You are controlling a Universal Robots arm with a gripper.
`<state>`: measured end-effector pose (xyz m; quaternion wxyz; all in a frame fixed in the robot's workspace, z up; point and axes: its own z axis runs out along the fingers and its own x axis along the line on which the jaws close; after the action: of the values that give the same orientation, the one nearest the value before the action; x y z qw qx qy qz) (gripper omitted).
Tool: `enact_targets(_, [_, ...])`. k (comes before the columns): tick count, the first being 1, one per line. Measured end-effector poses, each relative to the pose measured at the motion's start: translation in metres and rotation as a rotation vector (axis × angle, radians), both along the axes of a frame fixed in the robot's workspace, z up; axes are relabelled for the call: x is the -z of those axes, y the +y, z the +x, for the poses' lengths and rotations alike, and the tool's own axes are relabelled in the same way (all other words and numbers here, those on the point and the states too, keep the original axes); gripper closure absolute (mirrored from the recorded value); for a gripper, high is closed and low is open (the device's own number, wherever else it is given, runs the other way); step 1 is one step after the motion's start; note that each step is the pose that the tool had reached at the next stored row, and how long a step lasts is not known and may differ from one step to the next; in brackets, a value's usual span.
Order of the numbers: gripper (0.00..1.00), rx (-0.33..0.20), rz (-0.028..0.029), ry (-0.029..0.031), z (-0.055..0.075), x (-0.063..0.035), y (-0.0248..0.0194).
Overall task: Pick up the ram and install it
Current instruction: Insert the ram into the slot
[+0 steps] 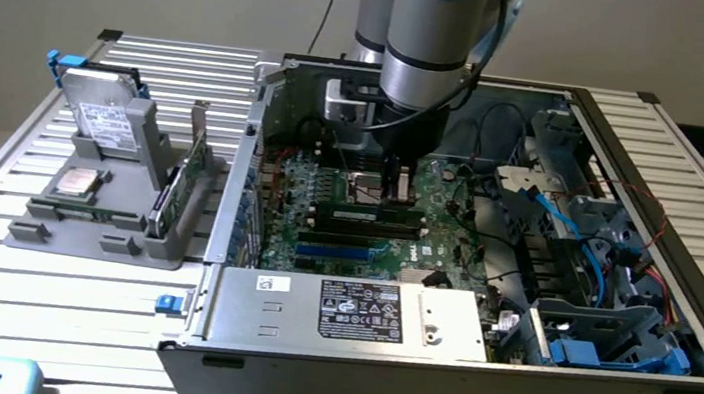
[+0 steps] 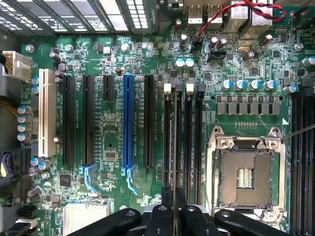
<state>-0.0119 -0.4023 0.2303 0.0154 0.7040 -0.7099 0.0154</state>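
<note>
The ram [image 1: 350, 215] is a long, narrow dark-green stick with a whitish label, standing on edge on the motherboard [image 1: 325, 194] inside the open computer case. In the wrist view the ram [image 2: 175, 147] appears edge-on as a thin line along a black memory slot [image 2: 171, 132] with white latches at its far end. My gripper [image 1: 392, 198] reaches straight down from the arm and grips the stick's top edge near its middle. The black fingers [image 2: 164, 212] press on both sides of it, with the gripper [image 2: 174, 212] shut on it. Whether the stick is fully seated I cannot tell.
A grey stand [image 1: 94, 226] in the exterior view's left holds a silver hard drive [image 1: 107, 117] and a green expansion card [image 1: 187, 172]. A power supply [image 1: 365, 310] lies at the case front, and cables and drive bays [image 1: 586, 256] crowd the right. The CPU socket [image 2: 246, 177] and blue slot [image 2: 128, 123] flank the memory slots.
</note>
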Motion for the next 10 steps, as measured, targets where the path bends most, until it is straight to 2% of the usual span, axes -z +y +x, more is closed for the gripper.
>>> enact_targets(10, [0.86,0.0,0.0,0.0,-0.0001,0.002,-0.0006])
